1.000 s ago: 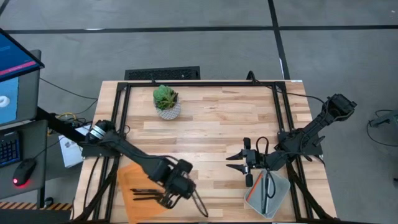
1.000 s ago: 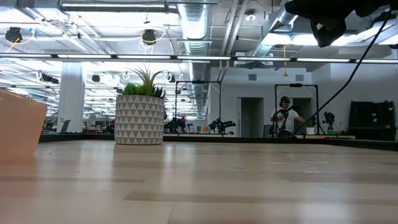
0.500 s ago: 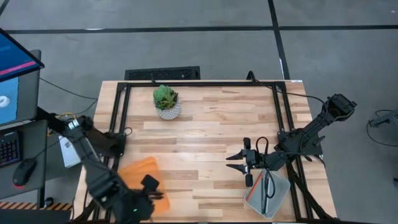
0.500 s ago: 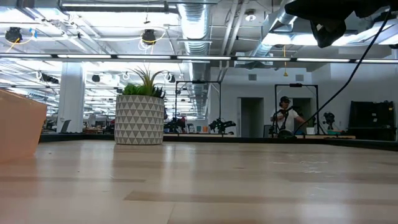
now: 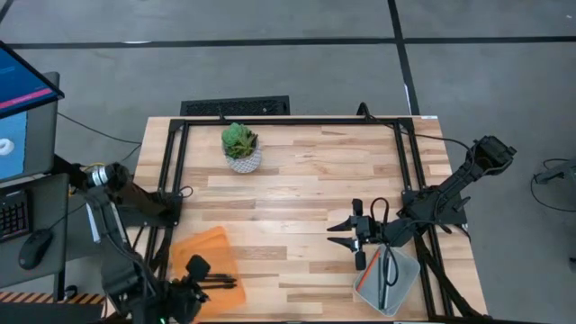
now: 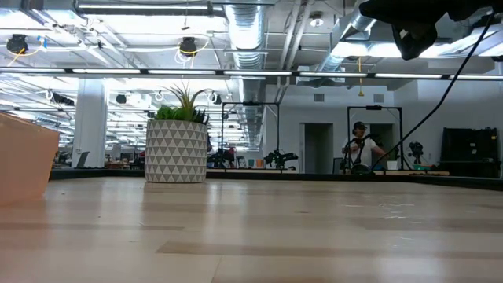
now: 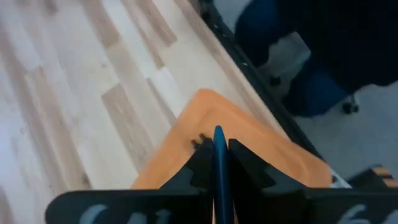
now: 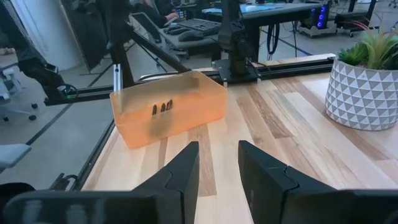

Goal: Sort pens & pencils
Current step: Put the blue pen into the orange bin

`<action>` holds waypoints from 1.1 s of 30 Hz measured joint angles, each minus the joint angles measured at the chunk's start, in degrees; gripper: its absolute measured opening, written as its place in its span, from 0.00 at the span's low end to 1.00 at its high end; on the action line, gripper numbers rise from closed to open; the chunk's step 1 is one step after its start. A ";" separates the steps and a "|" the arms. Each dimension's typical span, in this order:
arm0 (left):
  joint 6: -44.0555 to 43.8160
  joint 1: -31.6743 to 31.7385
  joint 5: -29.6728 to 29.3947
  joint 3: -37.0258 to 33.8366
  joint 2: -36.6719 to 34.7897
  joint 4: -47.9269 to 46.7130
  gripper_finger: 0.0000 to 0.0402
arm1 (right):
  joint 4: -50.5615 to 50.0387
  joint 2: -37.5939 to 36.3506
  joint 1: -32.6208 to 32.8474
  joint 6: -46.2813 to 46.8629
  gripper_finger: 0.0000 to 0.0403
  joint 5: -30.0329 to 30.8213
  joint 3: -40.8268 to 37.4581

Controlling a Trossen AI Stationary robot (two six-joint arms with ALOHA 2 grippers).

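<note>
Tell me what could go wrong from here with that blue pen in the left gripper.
The left gripper holds the blue pen by a thin pinch above the orange bin, so it could slip or twist. It sits near the table's front edge; a drop may roll off.

Potted plant (image 5: pixel 241 148) near the table's (image 5: pixel 306 180) far edge, monitor (image 5: pixel 22 112) off its left side.

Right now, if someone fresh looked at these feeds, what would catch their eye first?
Probably the orange bin at the table's near-left corner, with the left pincer above it shut on a blue pen. Next, the potted plant toward the far left, and the right pincer open beside the clear bin at the near right.
</note>
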 joint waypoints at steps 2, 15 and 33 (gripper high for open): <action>0.44 -0.30 -2.19 -3.49 -3.82 2.54 0.03 | 0.54 -0.02 -0.02 -0.06 0.33 0.00 0.00; 15.13 1.67 2.64 -47.45 -37.50 56.41 0.03 | 0.85 -0.02 -0.02 -0.68 0.33 0.02 0.00; 14.44 2.73 3.50 -68.00 -34.46 79.43 0.03 | 2.55 -0.01 -0.02 -0.63 0.33 0.01 0.00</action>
